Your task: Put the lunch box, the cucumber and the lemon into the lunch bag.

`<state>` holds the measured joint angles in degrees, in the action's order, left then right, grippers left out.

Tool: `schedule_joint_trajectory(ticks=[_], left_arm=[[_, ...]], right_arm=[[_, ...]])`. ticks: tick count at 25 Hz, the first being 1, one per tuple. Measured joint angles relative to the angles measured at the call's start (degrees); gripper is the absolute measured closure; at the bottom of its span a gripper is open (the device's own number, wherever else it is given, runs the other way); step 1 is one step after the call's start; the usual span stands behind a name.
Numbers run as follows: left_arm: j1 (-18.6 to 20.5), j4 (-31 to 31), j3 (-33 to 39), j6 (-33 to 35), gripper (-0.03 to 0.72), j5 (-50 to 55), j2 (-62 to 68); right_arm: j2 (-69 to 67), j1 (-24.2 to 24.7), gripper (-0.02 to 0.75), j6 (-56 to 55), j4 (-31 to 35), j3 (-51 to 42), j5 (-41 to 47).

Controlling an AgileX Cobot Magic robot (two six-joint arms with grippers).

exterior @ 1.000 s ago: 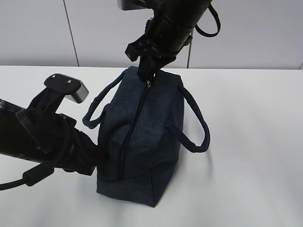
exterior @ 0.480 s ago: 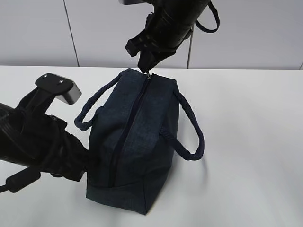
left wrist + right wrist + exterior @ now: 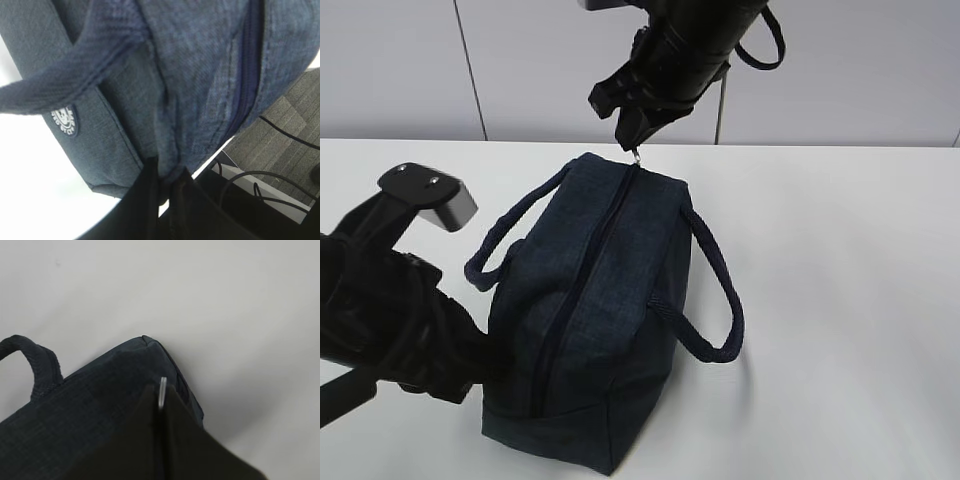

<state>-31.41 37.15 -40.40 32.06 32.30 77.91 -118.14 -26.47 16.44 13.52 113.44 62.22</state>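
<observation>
The dark navy lunch bag (image 3: 595,320) stands on the white table with its top zipper closed along its whole length. My right gripper (image 3: 635,148) is above the bag's far end, shut on the metal ring pull (image 3: 162,391) of the zipper. My left gripper (image 3: 167,177) is at the bag's near end, shut on a fold of the bag's fabric (image 3: 170,150). The white round logo (image 3: 65,120) shows on the bag's side. Both loop handles (image 3: 715,300) hang outward. The lunch box, the cucumber and the lemon are out of view.
The white table (image 3: 850,260) stretches around the bag, with a pale panelled wall (image 3: 400,70) behind. In the left wrist view the table's edge, grey floor (image 3: 285,130) and black cables (image 3: 260,190) lie beyond the bag.
The bag and my left arm have shifted left and toward the camera. The zipper pull in my right gripper now sits at the bag's far end.
</observation>
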Motion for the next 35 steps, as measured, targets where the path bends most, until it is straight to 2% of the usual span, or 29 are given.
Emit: schedule_joint_trajectory(ticks=[16,18,20,22,25,28,32,35], left_arm=[[0.0,-3.6,0.0,-2.2,0.682,3.2,-1.5],[0.0,-3.6,0.0,-2.3,0.64,3.6,-1.5],[0.0,-3.7,0.0,-2.3,0.559,4.3,-1.7],[0.0,-3.7,0.0,-2.3,0.428,5.1,-1.7],[0.0,-3.6,-0.3,-2.8,0.273,7.7,-1.7],[0.0,-3.6,-3.4,-4.4,0.227,13.0,-1.7],[0.0,-4.3,-10.5,-6.5,0.218,19.5,-2.1],[0.0,-7.2,-16.9,-9.1,0.218,22.0,-2.1]], right_arm=[[-2.1,0.0,0.738,-0.3,0.5,0.1,-1.0],[-2.1,0.0,0.738,-0.3,0.6,0.1,-1.0],[-2.1,0.0,0.738,-0.3,0.6,0.1,-1.0],[-2.1,0.0,0.738,-0.3,0.8,0.1,-1.0],[-2.1,0.0,0.738,-0.3,1.3,0.1,-1.0],[-2.1,0.0,0.738,-0.3,1.4,0.1,-1.0],[-2.1,0.0,0.738,-0.3,1.5,0.1,-0.8],[-2.1,0.0,0.738,-0.3,1.6,0.1,-0.8]])
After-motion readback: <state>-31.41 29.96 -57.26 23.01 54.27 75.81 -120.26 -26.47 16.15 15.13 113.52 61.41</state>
